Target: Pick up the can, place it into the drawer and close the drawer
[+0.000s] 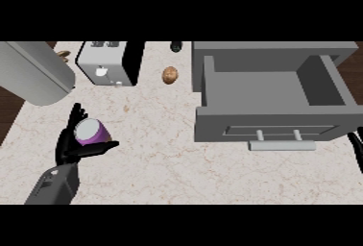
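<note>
A purple can [93,133] with a silver lid stands upright on the left side of the marble counter. My left hand [69,143] cups it: straight fingers rise along its left side and the thumb stretches out under its near side. The grey drawer [262,91] is pulled open at the right and looks empty; its front panel carries a bar handle [282,145]. Only the straight black fingers of my right hand [355,150] show, at the right edge beside the drawer's front.
A white and black toaster [108,62] stands at the back. A large grey cylinder [34,72] stands at the back left. A small brown object [170,75] and a dark one [175,46] lie between the toaster and the drawer.
</note>
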`<action>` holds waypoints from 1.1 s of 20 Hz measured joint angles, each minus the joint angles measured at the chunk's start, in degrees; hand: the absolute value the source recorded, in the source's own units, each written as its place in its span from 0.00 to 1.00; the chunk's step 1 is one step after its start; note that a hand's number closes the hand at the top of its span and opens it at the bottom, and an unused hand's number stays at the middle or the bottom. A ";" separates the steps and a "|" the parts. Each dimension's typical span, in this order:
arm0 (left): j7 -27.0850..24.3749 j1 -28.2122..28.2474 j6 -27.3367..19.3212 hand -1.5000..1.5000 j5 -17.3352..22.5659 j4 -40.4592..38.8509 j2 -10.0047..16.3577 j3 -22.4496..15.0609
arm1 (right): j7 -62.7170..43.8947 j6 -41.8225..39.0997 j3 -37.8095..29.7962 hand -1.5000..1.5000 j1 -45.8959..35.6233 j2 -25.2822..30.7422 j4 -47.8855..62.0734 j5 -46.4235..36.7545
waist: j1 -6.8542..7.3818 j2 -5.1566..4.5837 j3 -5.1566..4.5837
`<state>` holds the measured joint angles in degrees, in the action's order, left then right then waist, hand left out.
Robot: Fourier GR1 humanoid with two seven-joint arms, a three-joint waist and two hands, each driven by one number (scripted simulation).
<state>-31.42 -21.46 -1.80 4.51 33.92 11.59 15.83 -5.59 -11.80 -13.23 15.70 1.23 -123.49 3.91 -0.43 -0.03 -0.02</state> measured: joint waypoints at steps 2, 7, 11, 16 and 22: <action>-0.04 -0.45 0.09 1.00 0.16 0.09 -0.16 -0.35 | -0.01 0.39 0.52 0.00 -0.56 0.04 0.52 -0.19 | 0.06 0.04 0.02; -1.78 -1.54 1.04 1.00 0.65 -0.85 -0.34 -0.77 | -0.08 -0.53 -1.07 0.00 -0.81 0.46 0.48 1.37 | 0.07 0.08 0.10; -1.15 -3.76 2.02 1.00 1.68 -1.91 -1.27 -0.82 | 0.55 -0.55 -0.97 0.00 -0.29 -0.32 0.75 1.06 | -0.01 0.02 0.03; 0.74 -2.07 2.23 1.00 2.94 2.71 -2.04 -1.69 | 0.91 -0.86 -1.65 0.00 -0.20 -0.06 0.72 1.48 | 0.18 0.07 0.02; 4.94 2.38 1.25 1.00 4.08 12.93 -3.41 -3.74 | 0.97 -0.24 -1.29 0.00 0.27 -0.22 0.15 1.66 | 0.36 0.12 0.03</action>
<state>-26.48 -19.08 -0.55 8.59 46.85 8.18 12.10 -4.62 -12.04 -14.52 15.97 1.00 -123.35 5.57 -0.07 0.09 0.01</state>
